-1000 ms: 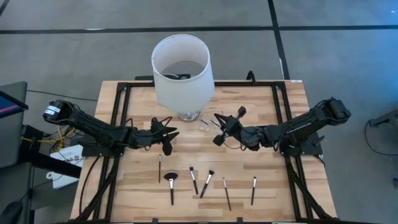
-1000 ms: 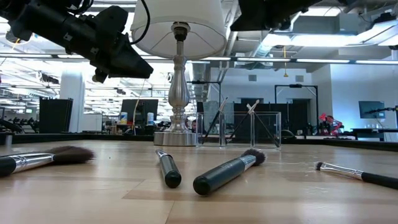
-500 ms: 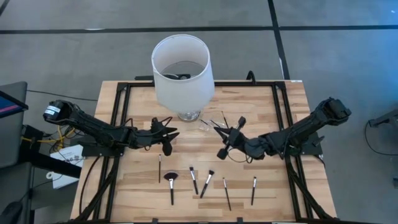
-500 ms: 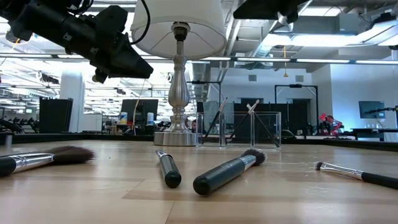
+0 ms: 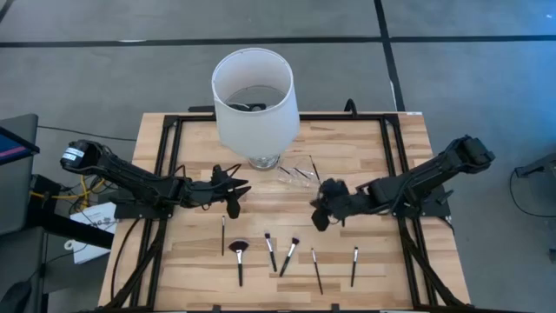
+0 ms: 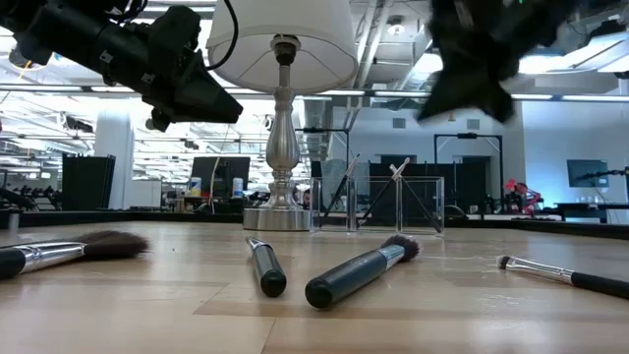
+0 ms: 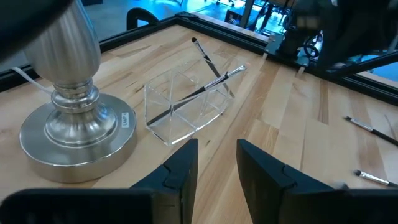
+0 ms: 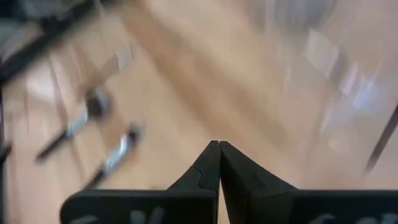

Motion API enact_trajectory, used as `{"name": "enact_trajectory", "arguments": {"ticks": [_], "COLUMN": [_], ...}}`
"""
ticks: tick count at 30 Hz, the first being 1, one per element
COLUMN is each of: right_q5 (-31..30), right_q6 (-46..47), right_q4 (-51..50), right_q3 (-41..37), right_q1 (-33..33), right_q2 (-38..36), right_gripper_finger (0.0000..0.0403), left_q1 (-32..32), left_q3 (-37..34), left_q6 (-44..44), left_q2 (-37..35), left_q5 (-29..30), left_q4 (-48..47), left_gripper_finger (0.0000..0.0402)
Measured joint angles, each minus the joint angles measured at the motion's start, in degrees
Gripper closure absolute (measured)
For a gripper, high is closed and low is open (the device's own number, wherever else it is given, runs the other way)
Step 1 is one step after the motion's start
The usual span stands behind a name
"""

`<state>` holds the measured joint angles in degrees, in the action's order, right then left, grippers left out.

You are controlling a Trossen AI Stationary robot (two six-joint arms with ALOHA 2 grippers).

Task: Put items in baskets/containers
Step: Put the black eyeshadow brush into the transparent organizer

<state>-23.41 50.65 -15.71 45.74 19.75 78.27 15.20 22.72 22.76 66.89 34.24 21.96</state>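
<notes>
Six black-handled makeup brushes lie flat in a row near the table's near edge, among them a fan brush (image 5: 239,258) and a fluffy one (image 5: 288,255) (image 6: 359,267). The clear tray (image 5: 300,171) (image 7: 186,106) stands right of the lamp base with three brushes (image 7: 198,93) leaning crossed inside it. My left gripper (image 5: 235,196) (image 7: 217,163) hovers open and empty left of the tray. My right gripper (image 5: 319,216) (image 8: 218,152) is shut and empty, in the air between the tray and the row of brushes.
A lamp with a tall white shade (image 5: 254,91) and a silvery base (image 7: 74,137) stands at the middle of the table's far side, close to the tray. Black rails (image 5: 395,165) run along the table's edges. Bare wood lies between the tray and the brushes.
My right gripper has swung away from the tray toward the table's near edge and come down, dropping into the low view above the loose brushes. It moves fast and shows blurred. The left arm and all brushes have kept still.
</notes>
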Motion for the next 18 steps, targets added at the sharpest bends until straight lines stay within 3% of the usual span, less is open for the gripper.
{"name": "enact_trajectory", "arguments": {"ticks": [4,7,12,18], "right_q5": [11.6,16.4,17.5,17.0], "right_q6": [9.6,14.1,21.9,33.9], "right_q4": [-3.4,-4.0,-9.1,-34.3], "right_q3": [-0.1,-0.1,0.2,7.5], "right_q1": [1.5,3.2,5.6,10.2], "right_q2": [4.9,8.1,9.5,7.8], "right_gripper_finger": [0.0403,0.0403,0.0403,0.0403], "left_q1": [0.0,0.0,0.0,0.0], "left_q3": [0.0,0.0,0.0,0.0], "left_q6": [0.0,0.0,0.0,-0.9], "left_q2": [0.0,0.0,0.0,0.0], "left_q5": [0.0,0.0,0.0,0.0], "left_q4": [0.1,0.4,1.1,2.0], "left_gripper_finger": [0.0294,0.0294,0.0294,0.0294]}}
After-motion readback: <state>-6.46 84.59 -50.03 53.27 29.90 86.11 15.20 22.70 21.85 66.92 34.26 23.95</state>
